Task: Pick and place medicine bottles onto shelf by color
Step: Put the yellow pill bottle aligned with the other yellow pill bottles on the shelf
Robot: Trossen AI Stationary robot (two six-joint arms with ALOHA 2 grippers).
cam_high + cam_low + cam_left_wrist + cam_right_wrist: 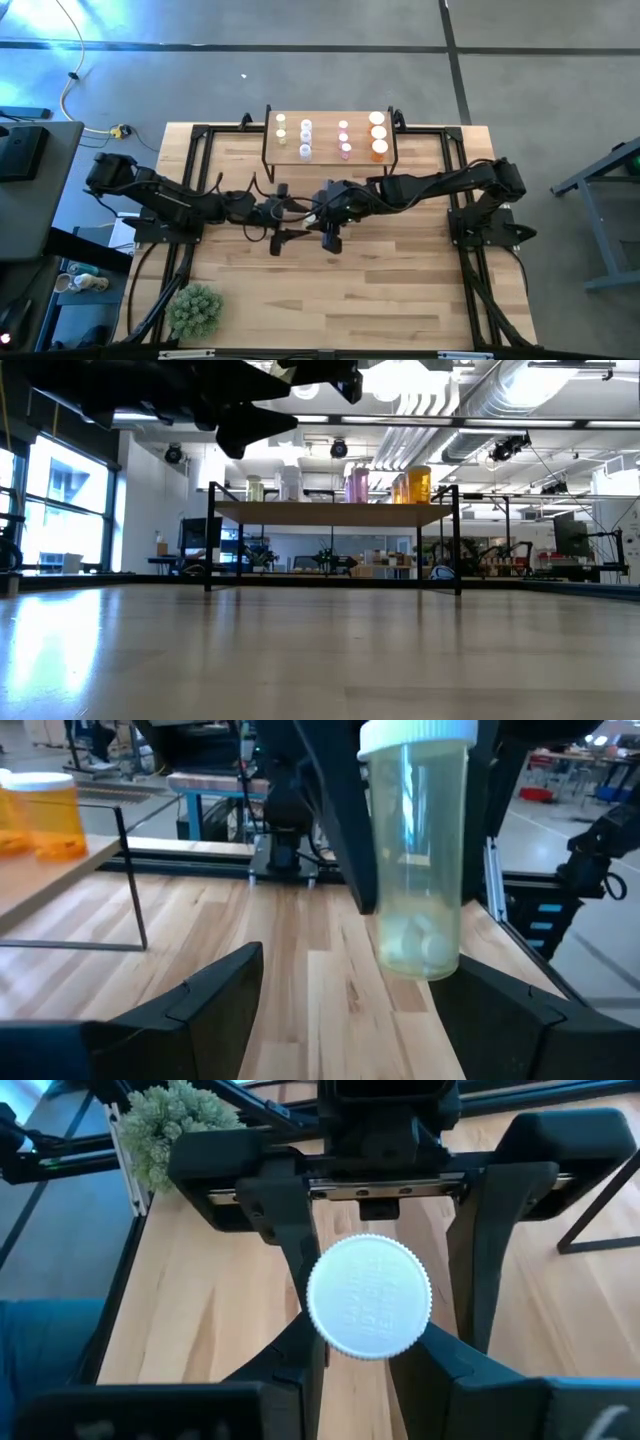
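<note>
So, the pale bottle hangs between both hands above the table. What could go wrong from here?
1. The right hand pinches the pale yellow-green bottle below its white cap, while the left hand stands open around it without touching. If the right one lets go first, the bottle would probably fall onto the table.
2. The shelf already carries rows of bottles; setting this one down could knock a neighbour.

The wooden tabletop (400, 280) carries the shelf (325, 158), standing at its far edge beyond both end effectors. On the shelf stand bottles (343, 139) in four rows by color. A green plant (195, 310) sits near the left end effector's side, at the near corner.
</note>
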